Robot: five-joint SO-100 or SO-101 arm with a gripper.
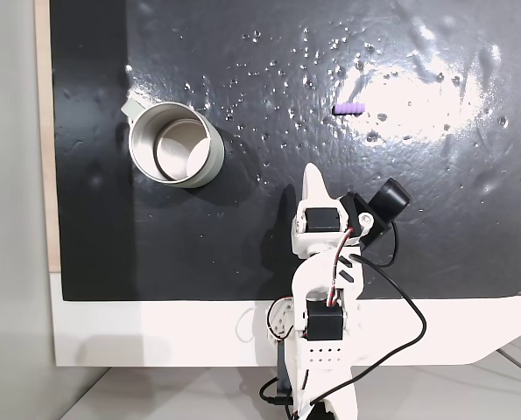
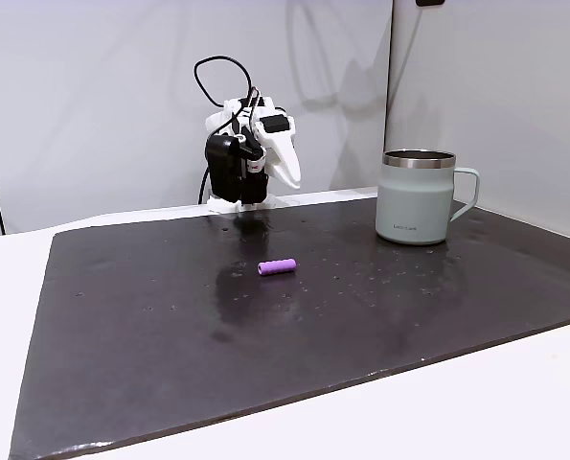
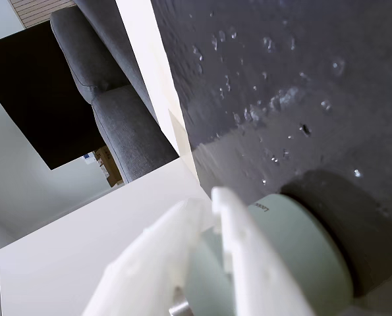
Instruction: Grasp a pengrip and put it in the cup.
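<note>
Two task objects lie on the black mat (image 1: 242, 254) before you. Reading the top-down fixed view from left to right, you meet the cup (image 1: 206, 159) first, standing upright with its handle tab toward the upper left; next the gripper (image 1: 313, 178), reaching forward from the arm's base out over the mat, its white fingers pressed together and holding nothing; and last the pengrip (image 1: 348, 108), lying on its side in a bright patch of glare, well apart from both cup and gripper. In the side-on fixed view the order reverses: you see the gripper (image 2: 290, 178) at the back left, the pengrip (image 2: 276, 266) lying flat near the mat's middle, and the cup (image 2: 417, 196) upright to the right. In the wrist view your closed fingers (image 3: 182, 263) overlap the pale cup (image 3: 301, 263).
</note>
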